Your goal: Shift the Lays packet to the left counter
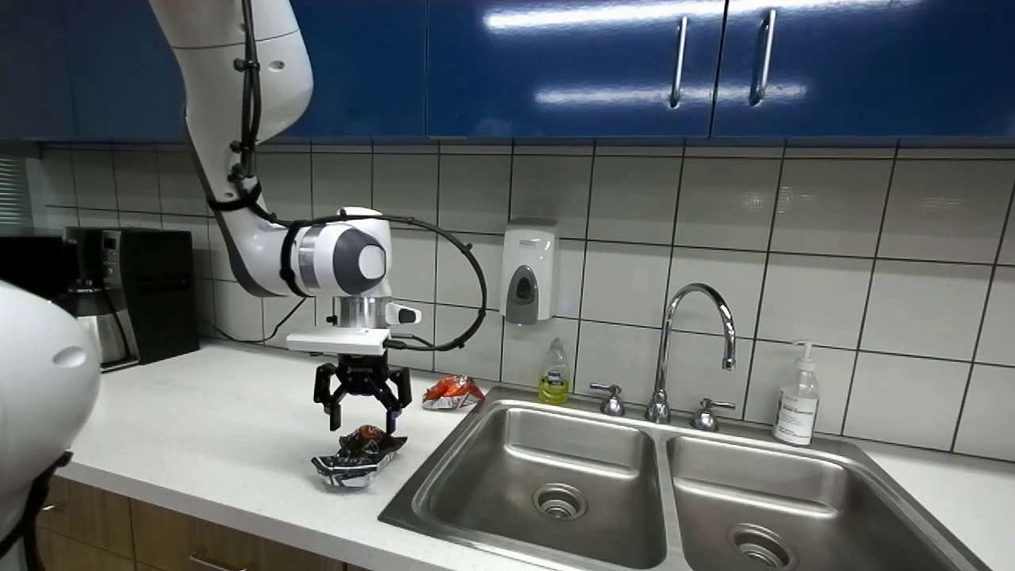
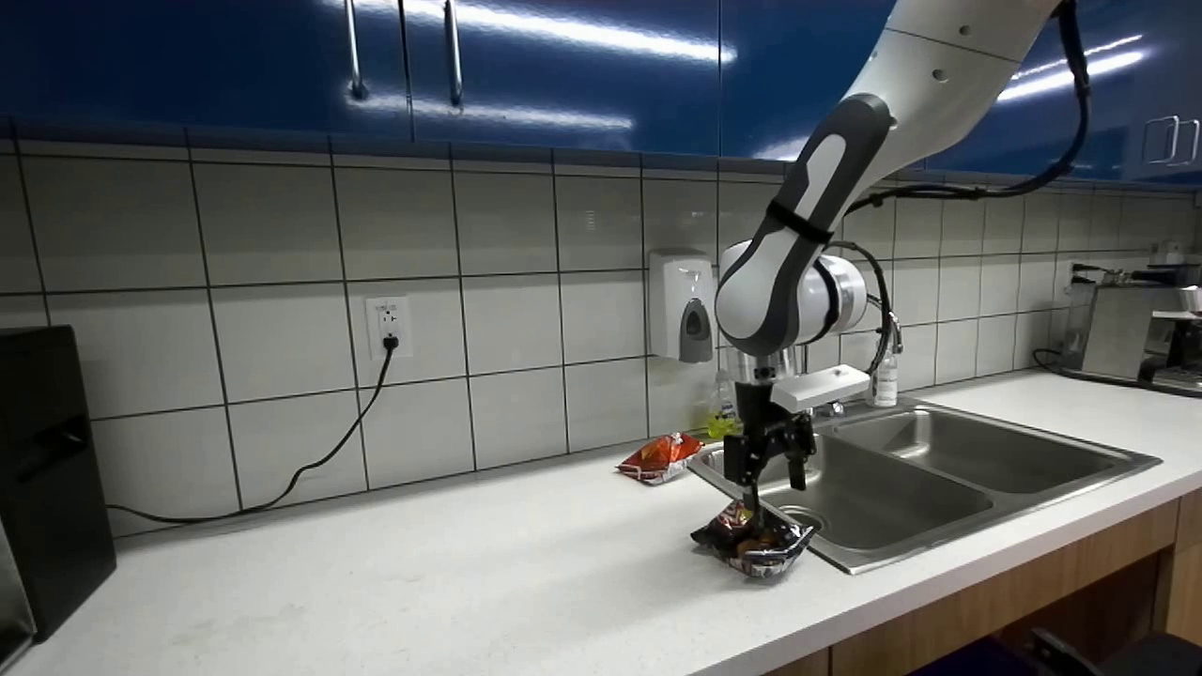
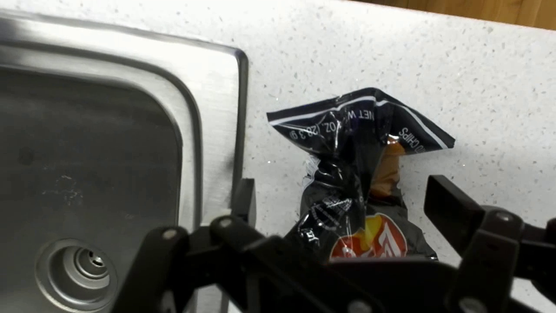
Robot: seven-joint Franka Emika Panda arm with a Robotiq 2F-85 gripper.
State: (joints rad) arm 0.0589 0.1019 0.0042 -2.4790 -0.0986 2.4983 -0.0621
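Observation:
The Lays packet is a crumpled black packet with a red and yellow logo. It lies on the white counter [image 1: 214, 420] beside the sink and shows in both exterior views [image 1: 361, 460] [image 2: 762, 552]. In the wrist view the packet [image 3: 343, 169] lies between the two fingers, with bare counter showing on either side of it. My gripper [image 1: 363, 425] is open and points down just above the packet; it also shows in an exterior view [image 2: 774, 496] and in the wrist view [image 3: 341, 198]. The packet's lower end is hidden behind the gripper in the wrist view.
A red-orange packet [image 1: 453, 392] lies near the tiled wall, also in an exterior view [image 2: 659, 458]. The steel sink's rim [image 1: 444, 452] is close to the black packet. A yellow soap bottle [image 1: 554, 377] and faucet [image 1: 664, 357] stand behind. A black machine [image 1: 162, 289] stands at the far end.

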